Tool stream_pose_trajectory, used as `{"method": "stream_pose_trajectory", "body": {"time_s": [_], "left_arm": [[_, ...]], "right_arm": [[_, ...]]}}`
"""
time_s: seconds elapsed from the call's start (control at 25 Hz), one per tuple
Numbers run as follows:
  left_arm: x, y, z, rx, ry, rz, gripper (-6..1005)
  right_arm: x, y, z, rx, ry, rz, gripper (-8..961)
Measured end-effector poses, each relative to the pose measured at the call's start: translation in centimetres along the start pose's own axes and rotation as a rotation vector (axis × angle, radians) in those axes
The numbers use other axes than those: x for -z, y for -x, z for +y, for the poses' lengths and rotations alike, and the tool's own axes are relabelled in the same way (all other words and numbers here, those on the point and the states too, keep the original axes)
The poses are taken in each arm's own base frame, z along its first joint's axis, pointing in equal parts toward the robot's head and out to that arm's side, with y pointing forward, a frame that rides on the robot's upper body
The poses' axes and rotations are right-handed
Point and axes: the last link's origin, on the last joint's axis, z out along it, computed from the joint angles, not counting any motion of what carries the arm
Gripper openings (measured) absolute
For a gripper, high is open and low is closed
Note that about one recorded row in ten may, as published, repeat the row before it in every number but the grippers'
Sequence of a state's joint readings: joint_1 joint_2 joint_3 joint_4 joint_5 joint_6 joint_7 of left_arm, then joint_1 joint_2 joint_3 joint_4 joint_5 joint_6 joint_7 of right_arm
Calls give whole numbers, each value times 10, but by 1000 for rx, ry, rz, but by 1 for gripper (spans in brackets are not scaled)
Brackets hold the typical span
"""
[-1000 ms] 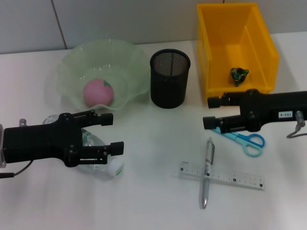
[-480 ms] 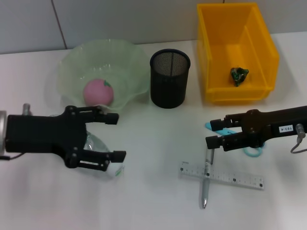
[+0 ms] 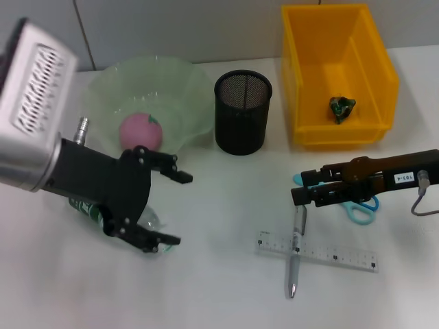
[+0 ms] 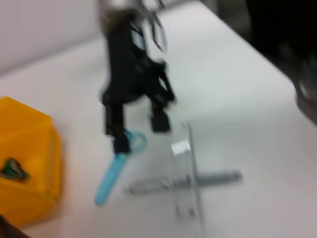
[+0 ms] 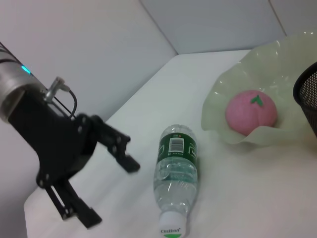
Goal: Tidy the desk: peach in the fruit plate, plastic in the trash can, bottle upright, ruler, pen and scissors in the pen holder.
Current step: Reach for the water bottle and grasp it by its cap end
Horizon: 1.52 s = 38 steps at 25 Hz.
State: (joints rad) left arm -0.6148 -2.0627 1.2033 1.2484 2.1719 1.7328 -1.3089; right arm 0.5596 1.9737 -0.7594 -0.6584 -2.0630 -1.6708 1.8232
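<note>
White desk surface with a grey wall behind. Head view: your left gripper, fingers spread apart, hangs over the lying bottle at the near left. Beyond it, the peach sits in the fruit plate; the pen holder stands right of it, and the trash can at far right holds the plastic. Your right gripper, jaws wide apart, hovers at the scissors, just beyond the pen crossing the ruler.

Left wrist view: right gripper over the scissors.

Right wrist view: bottle on its side, left gripper open beside it, touching nothing.
</note>
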Motion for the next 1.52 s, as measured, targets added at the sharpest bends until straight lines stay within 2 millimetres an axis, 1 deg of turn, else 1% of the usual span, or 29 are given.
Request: {"method": "stream_pose_trajectory", "body": {"time_s": [0.04,0.08,0.2,0.28,0.32,0.48,0.52,0.68,1.16,1.52], "left_arm": [[0,0,0,0,0,0,863],[-6,-5,0,-51,40,-57,863],[-13,-9,0,-100,90,-118,863],[-21,-11,-2,-158,139,-190,863],[-21,-11,-2,-158,139,-190,863],[-33,-11,-6,-219,176,-270,863],[-33,-11,-6,-219,176,-270,863],[-44,-9,-8,-251,224,-329,862],[-58,-6,-20,-305,242,-402,862],[-67,1,-21,-283,262,-422,861]], "right_arm": [[0,1,0,-6,1,1,800],[-1,2,0,-13,0,2,800],[-2,3,-2,-30,-10,3,800],[-3,3,-2,-33,-17,1,801],[-4,3,-3,-33,-20,-1,801],[-5,6,-4,-36,-27,-9,801],[-5,8,-4,-36,-28,-10,801],[-6,11,-6,-40,-35,-13,801],[-6,13,-8,-43,-51,-13,800],[-7,13,-8,-43,-51,-11,801]]}}
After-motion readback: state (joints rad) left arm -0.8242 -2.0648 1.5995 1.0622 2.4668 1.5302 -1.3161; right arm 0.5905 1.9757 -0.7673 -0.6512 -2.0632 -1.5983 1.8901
